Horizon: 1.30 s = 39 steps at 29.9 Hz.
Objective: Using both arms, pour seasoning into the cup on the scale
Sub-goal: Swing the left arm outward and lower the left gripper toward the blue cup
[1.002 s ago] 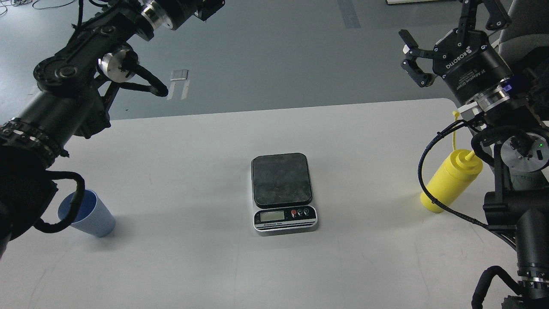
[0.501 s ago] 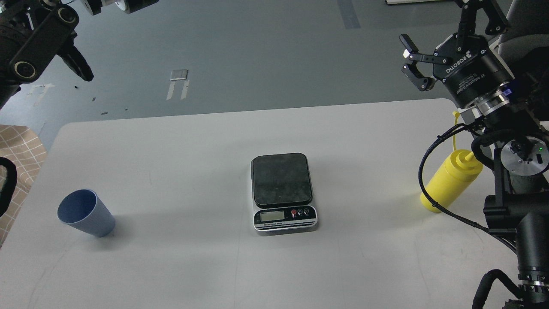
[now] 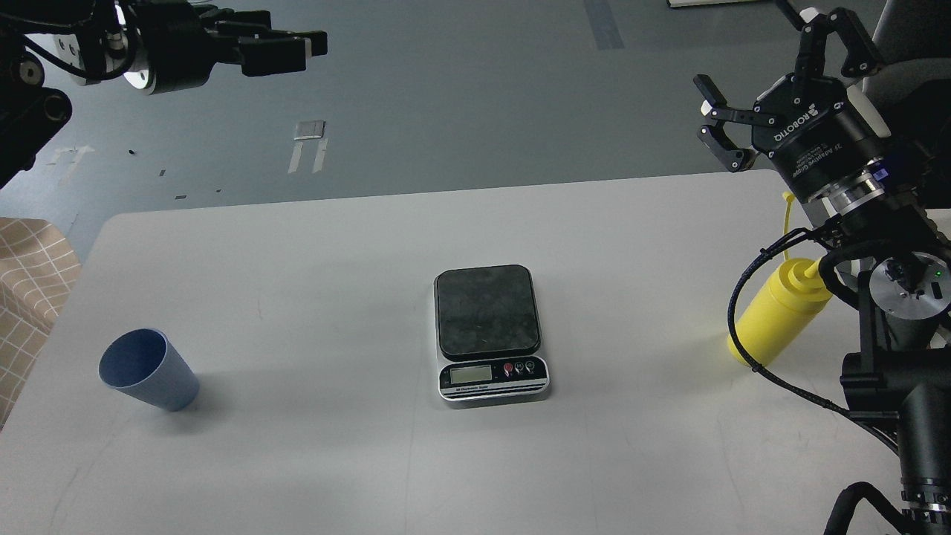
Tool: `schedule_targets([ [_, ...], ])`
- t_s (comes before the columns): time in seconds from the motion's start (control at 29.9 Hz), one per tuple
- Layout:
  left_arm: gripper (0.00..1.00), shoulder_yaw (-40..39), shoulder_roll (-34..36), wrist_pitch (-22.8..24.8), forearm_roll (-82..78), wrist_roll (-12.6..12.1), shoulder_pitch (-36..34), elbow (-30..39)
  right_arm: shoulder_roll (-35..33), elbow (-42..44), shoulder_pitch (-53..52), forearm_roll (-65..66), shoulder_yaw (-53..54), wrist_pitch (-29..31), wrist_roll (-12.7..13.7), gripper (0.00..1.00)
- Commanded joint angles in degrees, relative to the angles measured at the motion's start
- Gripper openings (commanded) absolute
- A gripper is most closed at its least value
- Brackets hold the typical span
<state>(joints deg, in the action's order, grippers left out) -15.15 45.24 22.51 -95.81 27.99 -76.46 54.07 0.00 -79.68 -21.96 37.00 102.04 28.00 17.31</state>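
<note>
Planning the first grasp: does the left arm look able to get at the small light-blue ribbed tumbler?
Probably yes. The small light-blue ribbed tumbler stands alone near the white table's left edge with nothing around it; the left gripper hangs high beyond the far edge.

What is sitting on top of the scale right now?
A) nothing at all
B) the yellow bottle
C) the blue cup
A. The scale has a bare dark plate; the cup stands far to its left and the yellow bottle far to its right, both on the table.
</note>
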Motion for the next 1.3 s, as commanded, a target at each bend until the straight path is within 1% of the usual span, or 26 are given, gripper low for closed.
schedule_targets([
  [0.0,0.98,3.62,3.53,-0.1,0.27,0.01,0.26,-0.28,0.0,-0.13,0.77,-0.08,0.0,0.0,0.0,1.0],
  [0.13,0.99,2.84,4.68,0.34,2.64,0.01,0.09,-0.9,0.0,-0.3,1.57,-0.08,0.0,0.0,0.0,1.0],
  [0.23,0.99,3.36,5.04,0.25,7.29,0.01,0.0,-1.07,0.0,-0.3,1.74,0.0,0.0,0.0,-0.08,1.0],
  [0.37,0.99,3.9,6.53,0.34,7.3,0.01,0.35,-0.73,0.0,-0.57,1.74,0.0,-0.09,0.0,0.0,1.0],
  [0.5,0.99,7.67,9.25,-0.36,6.78,0.01,2.46,-0.46,0.0,-1.18,1.92,0.0,-0.09,0.0,0.0,1.0],
  [0.6,0.99,9.52,10.83,-2.03,4.41,0.01,2.99,-0.63,0.0,-1.62,2.36,0.09,-0.09,0.0,0.0,1.0],
  [0.7,0.99,11.45,13.12,-7.99,3.87,0.01,7.37,-3.18,0.0,-2.06,2.97,0.09,-0.09,0.0,0.0,1.0],
  [0.73,0.99,11.54,13.56,-11.49,3.87,0.01,9.73,-3.88,0.0,-2.24,3.5,0.09,-0.09,0.0,0.0,1.0],
  [0.84,0.99,11.63,14.87,-16.08,3.87,0.01,12.82,-3.97,0.0,-2.24,3.85,0.09,-0.09,0.0,0.0,1.0],
  [0.94,0.99,11.72,18.3,-16.27,3.96,0.01,13.62,-3.97,0.0,-2.15,3.85,0.09,-0.09,0.0,0.0,1.0],
  [1.0,0.99,11.81,19.1,-16.27,3.87,0.01,14.32,-3.89,0.0,-2.15,3.85,0.09,-0.09,0.0,0.0,1.0],
  [1.14,0.98,12.07,20.68,-16.36,3.87,0.01,18.8,-3.8,0.0,-2.06,3.77,1.32,-0.18,0.0,-0.09,1.0],
  [1.27,0.98,12.16,23.75,-16.27,3.87,0.01,19.77,-3.54,0.0,-1.89,3.77,1.85,-0.53,0.0,-0.08,1.0],
])
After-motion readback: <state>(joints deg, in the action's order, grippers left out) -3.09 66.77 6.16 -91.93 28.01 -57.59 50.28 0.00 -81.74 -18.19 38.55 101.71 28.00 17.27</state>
